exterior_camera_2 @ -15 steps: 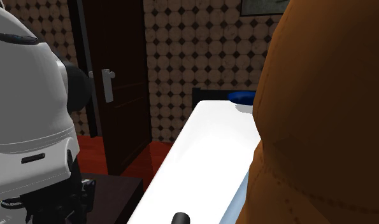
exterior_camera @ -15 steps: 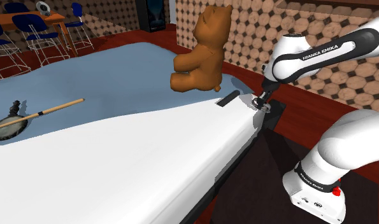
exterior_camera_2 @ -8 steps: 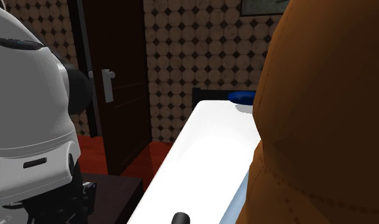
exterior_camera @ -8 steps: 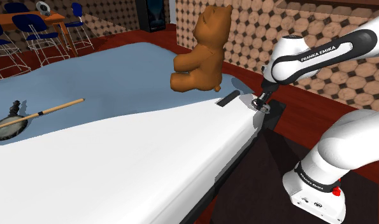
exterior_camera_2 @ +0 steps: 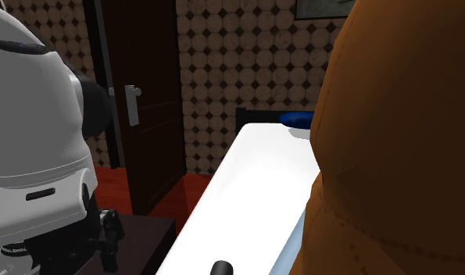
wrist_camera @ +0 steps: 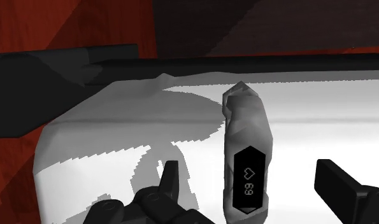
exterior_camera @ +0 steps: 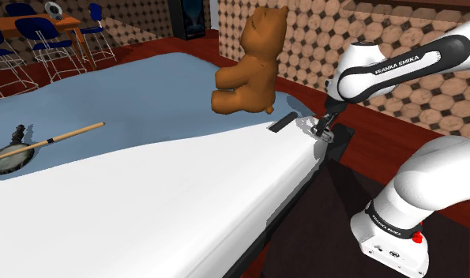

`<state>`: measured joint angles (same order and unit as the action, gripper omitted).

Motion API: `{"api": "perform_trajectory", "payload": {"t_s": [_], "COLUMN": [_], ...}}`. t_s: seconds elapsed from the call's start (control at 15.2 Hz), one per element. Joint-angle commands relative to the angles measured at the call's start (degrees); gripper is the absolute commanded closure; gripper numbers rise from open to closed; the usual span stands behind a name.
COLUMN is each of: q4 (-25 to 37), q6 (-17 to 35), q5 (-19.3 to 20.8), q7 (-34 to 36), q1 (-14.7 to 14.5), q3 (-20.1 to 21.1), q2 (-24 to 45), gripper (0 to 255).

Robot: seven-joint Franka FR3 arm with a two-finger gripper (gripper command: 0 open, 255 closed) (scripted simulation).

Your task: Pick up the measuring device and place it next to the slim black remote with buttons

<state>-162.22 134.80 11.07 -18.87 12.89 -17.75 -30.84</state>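
- Two black fingers (wrist_camera: 171,181) of our gripper (wrist_camera: 248,172) are standing apart, gripping nothing, because we are straddling the grey tracker band (wrist_camera: 245,127) before closing.
- It is lying between them, untouched, on the white bed corner (wrist_camera: 86,165).
- Near the gripper, the slim black remote (exterior_camera: 282,122) is marking our drop spot.

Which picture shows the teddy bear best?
The shoulder view. There the whole brown teddy bear sits on the blue bed, with its head, arms and legs plain to see. The second exterior view stands too close: it gives a big brown stretch of the teddy bear along its right side.
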Motion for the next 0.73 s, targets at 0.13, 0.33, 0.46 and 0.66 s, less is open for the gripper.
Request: {"api": "perform_trajectory", "payload": {"t_s": [0.13, 0.33, 0.46, 0.66], "q4": [3.41, 3.41, 3.41, 3.41], "q6": [-8.65, -8.65, -8.65, -8.65], "q5": [-0.51, -0.52, -0.52, -0.52], "q7": [0.18, 0.17, 0.17, 0.17], "q1": [0.16, 0.17, 0.17, 0.17], "q3": [1.3, 1.31, 1.31, 1.31], "q2": [-5.19, -5.19, -5.19, -5.19], "gripper": [0, 0, 0, 0]}}
